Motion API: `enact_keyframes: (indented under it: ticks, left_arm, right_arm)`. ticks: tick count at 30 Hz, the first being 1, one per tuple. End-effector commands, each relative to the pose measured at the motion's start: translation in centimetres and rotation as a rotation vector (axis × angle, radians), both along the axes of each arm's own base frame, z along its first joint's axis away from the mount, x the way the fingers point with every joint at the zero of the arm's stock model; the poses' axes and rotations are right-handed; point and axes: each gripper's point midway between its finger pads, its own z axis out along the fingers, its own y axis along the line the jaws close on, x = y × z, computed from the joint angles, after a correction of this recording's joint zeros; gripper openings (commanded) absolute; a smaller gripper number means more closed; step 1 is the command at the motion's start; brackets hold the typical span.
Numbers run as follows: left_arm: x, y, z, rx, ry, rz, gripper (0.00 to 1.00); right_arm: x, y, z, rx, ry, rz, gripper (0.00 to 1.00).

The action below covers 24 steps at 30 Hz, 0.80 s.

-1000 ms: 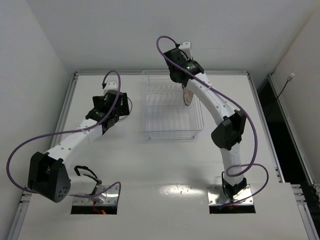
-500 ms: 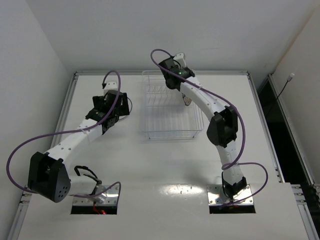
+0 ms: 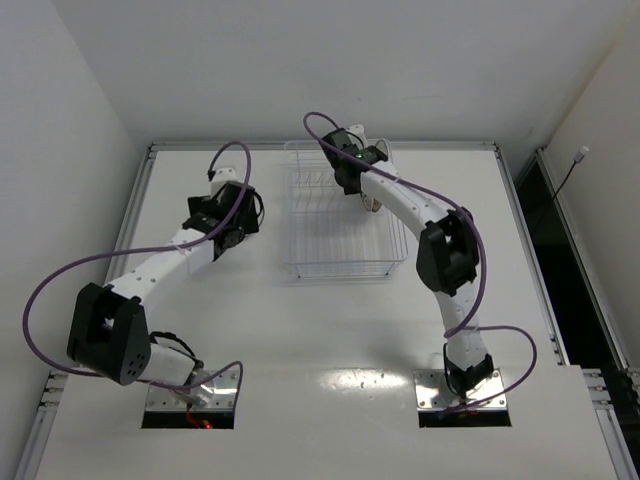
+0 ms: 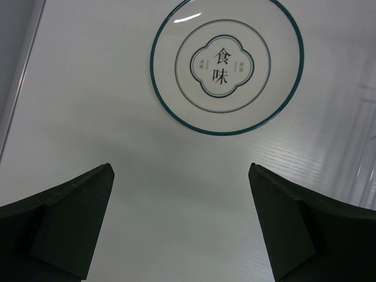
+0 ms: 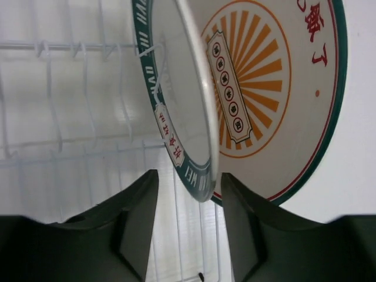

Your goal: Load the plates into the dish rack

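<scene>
While the right gripper (image 5: 188, 176), jaws slack, straddles the teal-rimmed plate (image 5: 170, 141) racked beside the orange-rayed plate (image 5: 258, 88), the ringed plate (image 4: 227, 64) lies unloaded, upper centre, beneath the empty, wide-open left gripper (image 4: 181, 167).

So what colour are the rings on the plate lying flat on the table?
Thin dark teal rings on white. The plate shows best in the left wrist view.

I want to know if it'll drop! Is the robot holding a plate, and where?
Probably nothing. The right gripper straddles the rim of the teal-rimmed plate, jaws apart; it stands in the dish rack. The left gripper is open, empty.
</scene>
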Motion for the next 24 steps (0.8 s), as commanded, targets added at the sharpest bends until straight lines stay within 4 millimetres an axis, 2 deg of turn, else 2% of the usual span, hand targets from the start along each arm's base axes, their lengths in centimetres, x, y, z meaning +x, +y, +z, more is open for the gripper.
enact_keyframes:
  ticks: [1,2,4,5,6,7,9,10,12,13,14,16,17,21,22,24]
  left_arm:
    - [0.3,0.7,0.7,0.007,-0.027,0.096,0.99]
    - [0.4,1.3,0.6,0.0,-0.024,0.121,0.99]
    - [0.8,2.8,-0.3,-0.055,-0.012,0.178,0.99]
    - [1.1,2.6,-1.3,-0.122,0.021,0.163,0.99]
    - [1.5,4.6,-2.0,-0.177,0.028,0.224,0.99]
    - [1.6,4.1,-3.4,-0.272,0.067,0.194,0.99]
    - [1.9,5.0,-4.8,-0.375,0.101,0.202,0.99]
    - [2.1,5.5,-6.2,-0.463,0.123,0.206,0.99]
    - [2.3,5.7,-7.6,-0.54,0.146,0.206,0.99]
    - [2.2,6.5,-8.4,-0.583,0.157,0.231,0.99]
    - [2.4,5.7,-9.6,-0.651,0.188,0.208,0.99]
    - [2.8,5.8,-10.7,-0.722,0.208,0.192,0.99]
    - [3.3,4.8,-11.4,-0.785,0.22,0.147,0.99]
    - [4.1,3.3,-12.7,-0.876,0.237,0.074,0.99]
    - [4.4,3.3,-12.6,-0.881,0.226,0.077,0.99]
    - [4.5,3.5,-13.6,-0.902,0.236,0.093,0.99]
  right_arm:
    - [-0.3,1.4,7.0,0.159,-0.129,0.036,0.45]
    - [-0.7,1.9,9.5,0.217,-0.17,0.063,0.5]
    - [-1.9,2.4,10.9,0.245,-0.177,0.109,0.56]
    - [-2.8,2.8,13.9,0.319,-0.225,0.153,0.6]
    - [-3.6,2.9,14.0,0.335,-0.218,0.181,0.61]
    - [-4.5,3.6,14.8,0.385,-0.221,0.226,0.62]
    - [-6.3,3.3,17.5,0.443,-0.279,0.277,0.67]
    - [-7.0,3.6,18.1,0.471,-0.285,0.306,0.68]
    - [-8.1,3.4,18.7,0.492,-0.291,0.327,0.7]
    - [-8.8,3.2,20.2,0.513,-0.319,0.341,0.71]
    - [-9.2,3.2,20.3,0.52,-0.318,0.35,0.71]
    - [-10.0,2.9,20.0,0.527,-0.298,0.372,0.72]
    - [-10.7,2.6,20.0,0.532,-0.296,0.379,0.72]
    - [-12.3,2.4,20.5,0.574,-0.321,0.409,0.73]
    - [-12.7,2.4,19.8,0.575,-0.303,0.415,0.74]
    - [-13.3,2.3,20.3,0.588,-0.32,0.428,0.74]
